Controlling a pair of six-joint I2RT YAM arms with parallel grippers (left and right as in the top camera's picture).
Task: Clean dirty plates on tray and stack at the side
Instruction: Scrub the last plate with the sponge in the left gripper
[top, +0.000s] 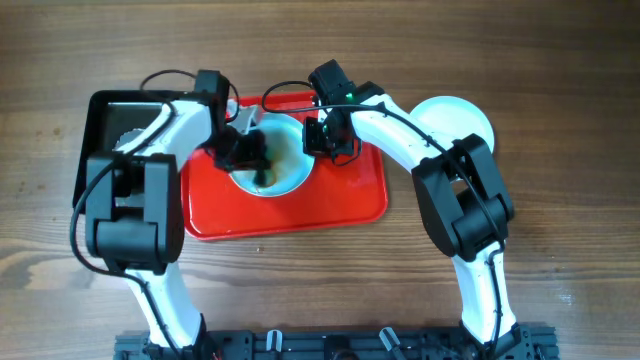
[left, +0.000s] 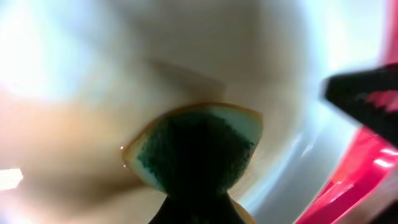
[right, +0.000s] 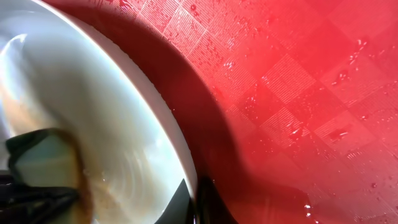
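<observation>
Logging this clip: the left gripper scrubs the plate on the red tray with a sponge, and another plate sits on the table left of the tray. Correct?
Not quite: the other plate sits right of the tray, as the overhead view shows. The rest holds.

Your arms, white rounded links (top: 165, 295), boxy black joint housings (top: 125, 215), thin black cables (top: 165, 73) at the wrists, left gripper (top: 250, 155) and right gripper (top: 325, 140) black.

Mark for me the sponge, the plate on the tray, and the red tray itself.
sponge (left: 242, 134), left wrist view, on its green scouring face.
plate (top: 290, 178), overhead view, on the bare inner surface near its lower rim.
red tray (top: 340, 195), overhead view, on the bare floor right of the plate.
</observation>
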